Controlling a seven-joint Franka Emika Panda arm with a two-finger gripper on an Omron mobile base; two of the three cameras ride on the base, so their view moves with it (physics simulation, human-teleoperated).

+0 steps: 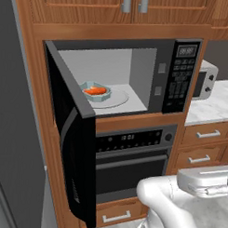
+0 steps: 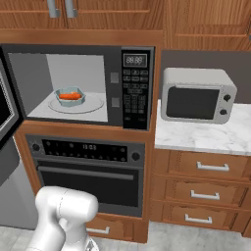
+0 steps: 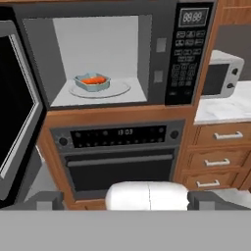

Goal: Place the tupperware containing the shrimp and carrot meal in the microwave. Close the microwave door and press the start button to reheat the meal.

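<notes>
While the microwave door (image 1: 70, 147) hangs swung wide open to the left, the microwave (image 1: 180, 76) shows its pale grey cavity, set into the wooden cabinetry above a black oven (image 2: 90, 171) with a horizontal bar handle. To the right of that column, a marble table (image 2: 206, 137) carries a small white-silver countertop appliance (image 2: 196, 100), with three wooden drawers (image 2: 206, 188) stacked beneath it. Along the microwave's right side runs the keypad column (image 2: 135, 95), topped by a small display (image 2: 135, 60). Inside the cavity lies a round glass turntable (image 3: 117, 89), and on its left part sits the tupperware (image 3: 92, 82), upright, well inside the opening. It holds the shrimp and carrot meal (image 3: 93, 79), a small bright orange heap within the tray's rim. Low and well back from the oven front, in the hand view, the pincer (image 3: 125, 201) stands released, its two dark tips spread far apart, holding nothing and touching none of the kitchen's things.
</notes>
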